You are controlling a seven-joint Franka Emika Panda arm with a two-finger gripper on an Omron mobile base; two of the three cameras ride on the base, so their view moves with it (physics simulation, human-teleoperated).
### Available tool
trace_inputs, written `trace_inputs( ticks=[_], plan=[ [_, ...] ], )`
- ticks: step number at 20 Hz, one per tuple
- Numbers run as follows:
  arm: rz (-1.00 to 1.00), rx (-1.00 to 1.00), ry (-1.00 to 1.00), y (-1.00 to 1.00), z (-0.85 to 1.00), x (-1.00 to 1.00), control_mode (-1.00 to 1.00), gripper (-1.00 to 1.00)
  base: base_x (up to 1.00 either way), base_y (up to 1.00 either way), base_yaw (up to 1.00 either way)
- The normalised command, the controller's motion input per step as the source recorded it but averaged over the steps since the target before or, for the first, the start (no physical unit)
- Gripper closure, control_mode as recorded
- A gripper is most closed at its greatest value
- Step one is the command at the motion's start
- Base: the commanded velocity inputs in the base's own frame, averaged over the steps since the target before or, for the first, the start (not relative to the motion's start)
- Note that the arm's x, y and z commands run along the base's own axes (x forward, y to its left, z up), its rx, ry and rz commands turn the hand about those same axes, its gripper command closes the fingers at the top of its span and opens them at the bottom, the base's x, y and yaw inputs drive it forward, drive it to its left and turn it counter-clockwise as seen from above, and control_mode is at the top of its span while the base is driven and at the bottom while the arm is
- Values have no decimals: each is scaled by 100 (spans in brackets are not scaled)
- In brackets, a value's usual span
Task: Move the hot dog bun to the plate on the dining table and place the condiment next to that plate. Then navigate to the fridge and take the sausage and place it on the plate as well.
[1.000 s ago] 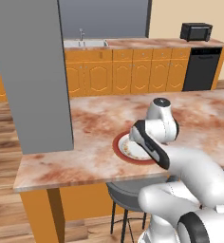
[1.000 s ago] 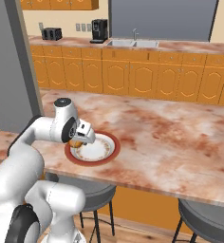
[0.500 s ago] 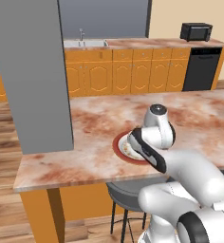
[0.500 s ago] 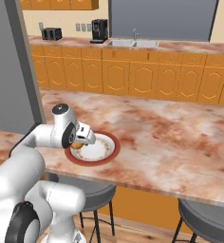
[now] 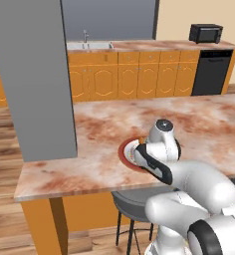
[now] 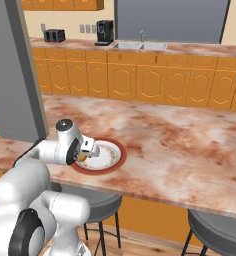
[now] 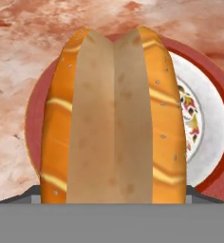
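My gripper (image 6: 84, 153) hangs low over the near left part of the plate (image 6: 118, 159), which has a broad red rim and a pale centre and lies on the reddish marbled dining table (image 6: 180, 145). The gripper is shut on the hot dog bun (image 7: 114, 118), orange-tan with a lengthwise split. In the hand view the bun covers my fingertips, with the plate (image 7: 222, 109) just beneath it. From the left base view, my hand (image 5: 139, 155) sits over the plate's (image 5: 123, 152) right side on the table (image 5: 99, 132). The condiment, the sausage and the fridge are out of view.
A tall grey slab (image 5: 35, 74) stands at the table's left end. Round grey stools (image 5: 134, 204) (image 6: 215, 230) sit under the near edge. Behind runs a counter with orange cabinets (image 5: 139, 74), a sink (image 5: 89, 46), a black appliance (image 5: 211, 72) and a coffee machine (image 6: 105, 32).
The arm has lowered, bringing the hand and the bun down closer to the plate. The jaws have kept the same width.
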Motion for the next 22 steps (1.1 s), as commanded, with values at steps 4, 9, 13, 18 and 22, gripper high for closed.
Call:
trace_inputs(
  ticks=[4, 9, 13, 18, 22],
  plan=[
    [3, 0, 0, 13, -16, 50, -100, 100, 0, 0, 0],
    [0, 0, 0, 1, -5, 49, -100, 100, 0, 0, 0],
    [0, 0, 5, 0, -5, 24, -100, 100, 0, 0, 0],
    [0, 0, 14, 0, -20, 0, -100, -100, 0, 0, 0],
    [0, 0, 9, -1, -15, 0, -100, -100, 0, 0, 0]
  ],
)
